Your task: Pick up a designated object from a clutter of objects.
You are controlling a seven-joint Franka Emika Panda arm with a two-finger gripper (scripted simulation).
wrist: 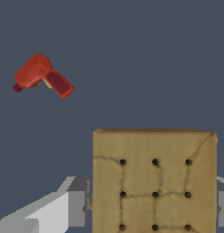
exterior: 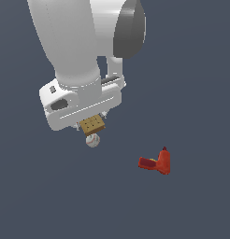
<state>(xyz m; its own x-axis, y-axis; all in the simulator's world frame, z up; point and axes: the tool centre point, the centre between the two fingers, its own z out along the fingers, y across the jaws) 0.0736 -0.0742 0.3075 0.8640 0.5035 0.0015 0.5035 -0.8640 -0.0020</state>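
Fingers of my gripper (exterior: 92, 122) are closed on the tan square block (exterior: 92, 124), which sits between them just under my white hand in the upper left of the exterior view. In the wrist view the block (wrist: 154, 182) fills the lower right of the picture, its cracked face turned to the camera with a grid of dark dots, and a grey finger (wrist: 77, 207) presses against its side at the lower left; a sliver of the other finger shows at the right edge. Directly below the block in the exterior view lies the white baseball (exterior: 92, 140), very near it; whether they touch I cannot tell. Well apart, toward the lower right of that view, lies the red drill-shaped tool (exterior: 157, 161) on the dark blue-grey floor (exterior: 191, 93). The wrist view shows the same tool (wrist: 41, 75) in its upper left.
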